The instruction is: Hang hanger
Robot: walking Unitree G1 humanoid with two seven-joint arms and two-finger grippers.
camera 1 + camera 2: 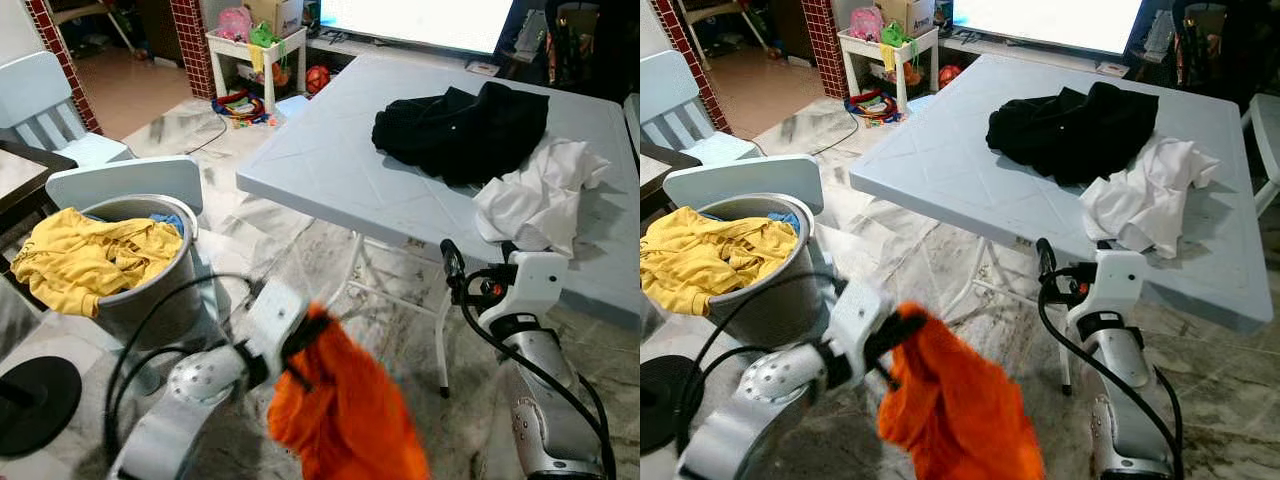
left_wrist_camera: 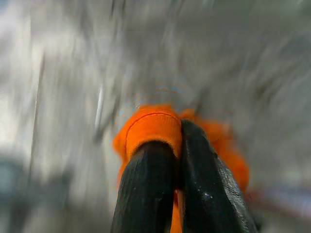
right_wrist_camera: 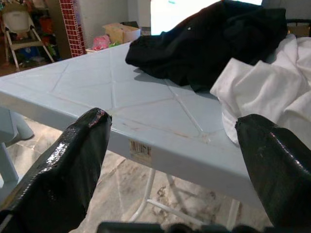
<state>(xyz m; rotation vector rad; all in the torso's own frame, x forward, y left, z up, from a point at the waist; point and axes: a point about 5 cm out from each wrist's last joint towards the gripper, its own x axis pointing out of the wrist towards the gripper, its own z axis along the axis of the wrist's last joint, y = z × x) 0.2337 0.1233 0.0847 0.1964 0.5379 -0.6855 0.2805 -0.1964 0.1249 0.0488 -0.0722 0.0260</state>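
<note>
Orange garment (image 1: 345, 415), seemingly pinched by left gripper (image 2: 177, 145); barcode sticker (image 3: 140, 147) unreadable.

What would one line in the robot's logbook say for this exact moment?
left end effector: shut on orange garment, held above floor | right end effector: open, facing table edge | hanger: none seen

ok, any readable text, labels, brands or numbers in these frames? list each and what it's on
None can be read.
Barcode sticker on the edge of the light blue table: bars and print too small to read.
Cardboard box on the white shelf unit: a dark mark on its side, too small to read.
Orange cloth in the left tool, black garment, white garment: no print visible.
</note>
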